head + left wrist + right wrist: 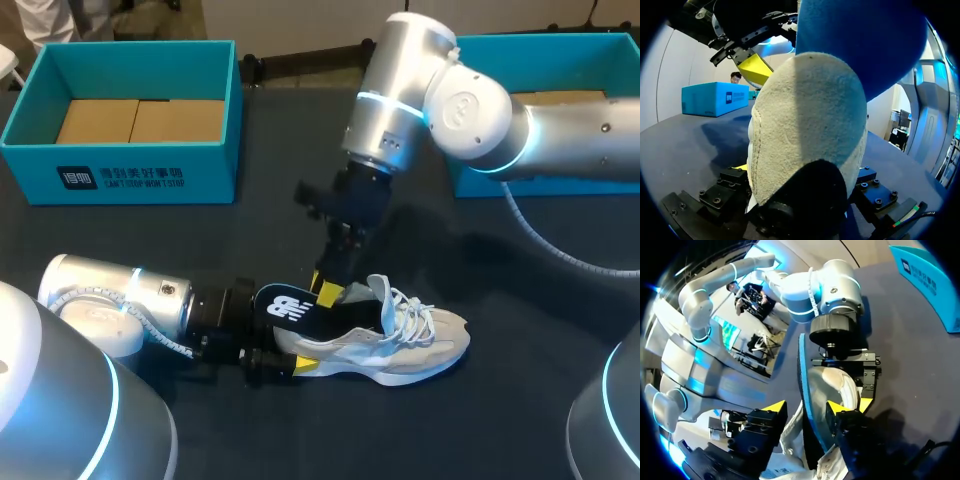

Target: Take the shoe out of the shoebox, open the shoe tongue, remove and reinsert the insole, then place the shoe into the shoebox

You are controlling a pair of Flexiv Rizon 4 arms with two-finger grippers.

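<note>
A grey-and-white sneaker (400,345) lies on its sole on the dark table, toe pointing right. Its dark blue insole (285,305) sticks up and back out of the heel opening. My left gripper (290,358) lies low at the heel, its fingers on either side of it. In the left wrist view the heel (805,130) fills the gap between them. My right gripper (333,290) comes down from above onto the insole. In the right wrist view the insole's edge (807,390) stands between that gripper's (807,410) spread yellow tips, close against one and clear of the other.
A teal shoebox (130,175) with cardboard inside stands at the back left. A second teal box (560,42) sits at the back right, partly behind my right arm. Dark table lies bare in front of the shoe's toe.
</note>
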